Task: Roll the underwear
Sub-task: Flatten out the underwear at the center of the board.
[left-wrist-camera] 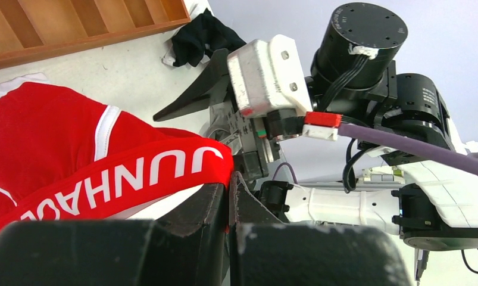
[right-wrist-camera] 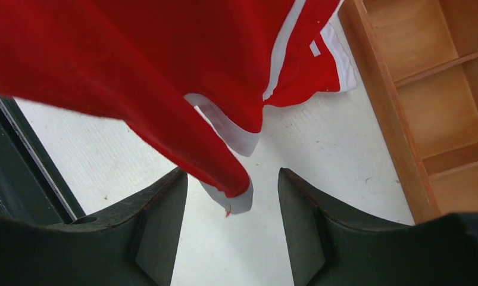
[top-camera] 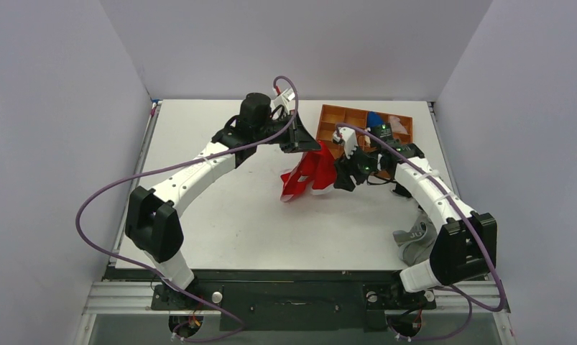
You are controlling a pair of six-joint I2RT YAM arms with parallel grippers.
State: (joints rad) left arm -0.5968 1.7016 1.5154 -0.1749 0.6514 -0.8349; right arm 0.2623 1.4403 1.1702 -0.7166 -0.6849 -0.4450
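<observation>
The underwear (top-camera: 308, 180), bright red with white trim, hangs above the white table (top-camera: 220, 215) near its middle. My left gripper (top-camera: 310, 144) holds its upper end. In the left wrist view the left gripper (left-wrist-camera: 230, 179) is shut on the end of the lettered waistband of the underwear (left-wrist-camera: 63, 143). My right gripper (top-camera: 340, 176) is close on the garment's right side. In the right wrist view the right gripper (right-wrist-camera: 232, 179) is open, and a white-edged corner of the underwear (right-wrist-camera: 165, 59) dangles between its fingers without touching them.
An orange wooden compartment tray (top-camera: 350, 118) lies at the back right, close behind both grippers, with a blue item (top-camera: 374, 118) in it. A grey garment (top-camera: 414, 241) lies by the right arm's base. A black garment (left-wrist-camera: 203, 39) lies beside the tray (left-wrist-camera: 75, 24).
</observation>
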